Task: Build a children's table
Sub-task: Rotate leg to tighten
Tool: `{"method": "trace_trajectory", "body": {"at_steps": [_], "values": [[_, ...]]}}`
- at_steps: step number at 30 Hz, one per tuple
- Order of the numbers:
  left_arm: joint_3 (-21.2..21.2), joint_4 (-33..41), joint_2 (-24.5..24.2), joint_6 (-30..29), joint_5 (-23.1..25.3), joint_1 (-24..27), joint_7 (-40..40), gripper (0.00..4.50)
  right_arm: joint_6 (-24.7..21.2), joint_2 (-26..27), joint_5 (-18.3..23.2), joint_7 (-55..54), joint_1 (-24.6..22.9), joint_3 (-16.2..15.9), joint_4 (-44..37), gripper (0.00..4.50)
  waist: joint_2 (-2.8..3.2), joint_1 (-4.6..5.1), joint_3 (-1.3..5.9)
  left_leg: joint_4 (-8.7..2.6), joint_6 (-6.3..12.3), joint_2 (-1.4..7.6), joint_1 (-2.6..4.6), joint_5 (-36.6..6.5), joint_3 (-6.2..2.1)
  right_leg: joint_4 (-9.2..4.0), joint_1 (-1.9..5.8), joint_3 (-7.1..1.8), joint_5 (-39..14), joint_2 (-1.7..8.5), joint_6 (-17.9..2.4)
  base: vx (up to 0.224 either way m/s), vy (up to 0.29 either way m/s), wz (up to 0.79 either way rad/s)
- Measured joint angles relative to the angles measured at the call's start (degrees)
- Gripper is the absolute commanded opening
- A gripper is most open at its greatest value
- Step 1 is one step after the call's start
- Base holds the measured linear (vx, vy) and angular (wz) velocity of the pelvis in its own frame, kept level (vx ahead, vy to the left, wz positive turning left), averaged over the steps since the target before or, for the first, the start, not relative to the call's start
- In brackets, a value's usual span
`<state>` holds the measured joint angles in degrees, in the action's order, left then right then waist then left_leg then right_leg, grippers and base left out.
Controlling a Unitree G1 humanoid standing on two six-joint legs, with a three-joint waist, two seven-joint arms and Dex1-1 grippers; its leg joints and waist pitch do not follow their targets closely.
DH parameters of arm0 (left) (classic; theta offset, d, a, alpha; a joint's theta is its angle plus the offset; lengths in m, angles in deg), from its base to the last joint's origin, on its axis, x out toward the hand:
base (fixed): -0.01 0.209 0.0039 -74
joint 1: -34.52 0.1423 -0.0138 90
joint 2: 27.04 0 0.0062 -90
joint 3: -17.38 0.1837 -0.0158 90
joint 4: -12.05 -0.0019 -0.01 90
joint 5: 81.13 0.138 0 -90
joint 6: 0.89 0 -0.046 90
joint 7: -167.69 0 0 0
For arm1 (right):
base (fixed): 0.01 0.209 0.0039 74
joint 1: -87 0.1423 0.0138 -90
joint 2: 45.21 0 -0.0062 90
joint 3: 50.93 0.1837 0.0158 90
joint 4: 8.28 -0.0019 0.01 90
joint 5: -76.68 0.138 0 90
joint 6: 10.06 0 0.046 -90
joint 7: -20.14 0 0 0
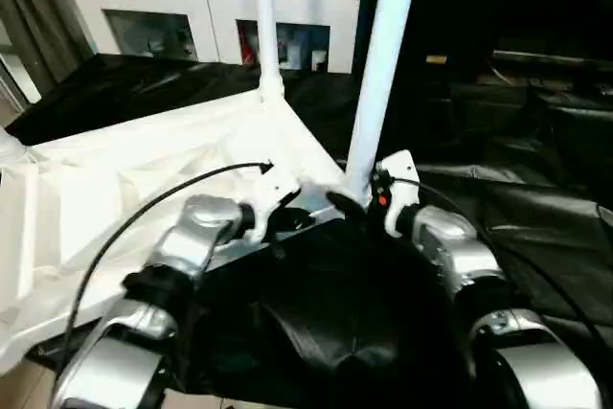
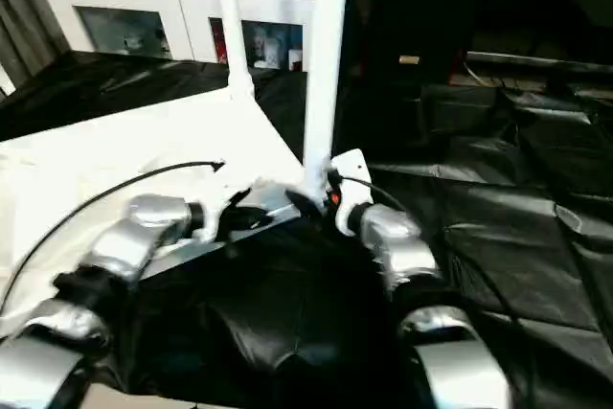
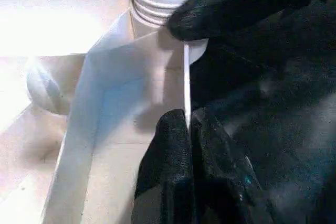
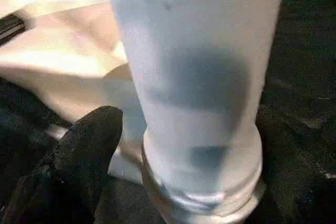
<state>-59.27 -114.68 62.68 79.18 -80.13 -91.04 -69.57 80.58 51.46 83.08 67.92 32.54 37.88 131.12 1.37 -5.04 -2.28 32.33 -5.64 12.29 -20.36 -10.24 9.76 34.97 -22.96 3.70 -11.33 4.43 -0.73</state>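
A: Tabletop (image 1: 144,170)?
B: Upside down on the black-draped bench (image 1: 536,227), left of centre. Two legs stand upright: near leg (image 1: 381,64) at its near right corner, far leg (image 1: 265,26) behind.
A: End effectors?
B: Left end effector (image 3: 187,124) pinched shut on the tabletop's rim. Right end effector (image 4: 184,145) spread, one finger (image 4: 86,156) either side of the near leg's base.

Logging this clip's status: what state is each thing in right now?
Tabletop: upside down on the black-draped work table.
Near leg: upright in its corner socket.
Far leg: upright in its socket.
Left gripper: shut on the tabletop's rim.
Right gripper: open around the near leg's base.
Cabinet: doors closed.
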Motion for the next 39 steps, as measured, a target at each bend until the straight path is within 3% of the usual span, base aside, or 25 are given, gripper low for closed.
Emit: {"method": "trace_trajectory", "body": {"at_steps": [2,3,9,12,23,27,33,38,39], "values": [[0.43,2.72,-2.49,0.0,-1.45,1.76,-4.44,0.0,0.06,-2.64,0.46,7.25,-1.37,-2.21,-2.37,4.08,0.0,-0.09,-0.01,0.02,0.05,0.02,-0.18,-0.02,0.01,-0.02,-0.11,0.05,-0.03,0.0,-0.03,0.0,0.0,0.0],[0.56,3.79,-3.74,-0.06,-2.09,2.56,-6.63,0.0,0.3,-3.55,0.75,10.58,-1.95,-3.03,-3.23,3.85,-0.01,-0.18,-0.01,0.04,0.07,0.07,-0.17,-0.04,0.0,-0.01,-0.13,0.1,-0.07,0.0,-0.08,0.0,0.0,0.0],[1.82,7.63,-6.49,-1.5,-3.46,4.54,-13.18,0.0,1.47,-4.59,0.61,17.66,-2.15,-5.03,-4.14,3.39,0.05,-0.89,-0.05,0.2,0.06,0.11,-0.18,-0.05,0.0,0.02,-0.19,0.13,-0.06,0.01,-0.08,0.0,0.0,0.0],[2.3,9.22,-7.46,-2.63,-3.61,5.08,-14.53,0.0,2.11,-4.98,0.17,19.11,-2.31,-5.84,-4.38,3.04,0.09,-1.15,-0.07,0.25,0.06,0.13,-0.15,-0.04,-0.01,0.07,-0.18,0.13,-0.06,0.0,-0.09,0.0,0.0,0.0],[2.47,9.33,-6.29,-2.65,-3.63,5.33,-14.13,0.0,0.87,-5.4,0.26,19.03,-5.3,-6.06,-8.68,2.71,0.13,-1.57,-0.07,0.25,0.05,0.12,-0.14,-0.04,-0.01,0.05,-0.12,0.13,-0.06,0.0,-0.09,0.0,0.0,0.0],[2.09,6.28,-3.02,-1.98,-2.61,4.13,-7.59,0.0,-0.15,-3.52,-0.15,9.86,-4.95,-4.08,-6.95,2.69,0.27,-1.51,-0.02,0.36,0.05,0.1,0.25,-0.02,-0.01,0.1,0.28,0.06,-0.03,0.03,-0.11,0.0,0.0,0.0],[0.94,-0.44,2.77,-1.73,-0.47,0.02,3.28,0.0,-0.18,2.23,-1.65,-11.16,-1.87,0.46,-1.69,2.69,0.26,-0.5,-0.02,0.3,0.02,-0.04,0.38,0.0,-0.06,0.07,0.36,-0.05,-0.09,0.05,0.17,0.0,0.0,0.0],[0.36,-4.06,5.68,-1.99,0.49,-2.34,8.86,0.0,0.4,5.57,-2.6,-23.96,1.37,1.72,2.57,2.69,0.23,-0.15,0.0,0.27,0.02,-0.12,0.34,0.0,-0.06,0.07,0.36,-0.08,-0.07,0.08,0.18,0.0,0.0,0.0],[0.33,-4.44,5.94,-1.98,0.52,-2.68,9.38,0.0,1.02,5.93,-2.6,-25.1,1.95,2.09,3.58,3.04,0.23,-0.12,0.0,0.27,0.02,-0.14,0.33,0.0,-0.06,0.07,0.34,-0.08,-0.07,0.1,0.18,0.0,0.0,0.0]]}}
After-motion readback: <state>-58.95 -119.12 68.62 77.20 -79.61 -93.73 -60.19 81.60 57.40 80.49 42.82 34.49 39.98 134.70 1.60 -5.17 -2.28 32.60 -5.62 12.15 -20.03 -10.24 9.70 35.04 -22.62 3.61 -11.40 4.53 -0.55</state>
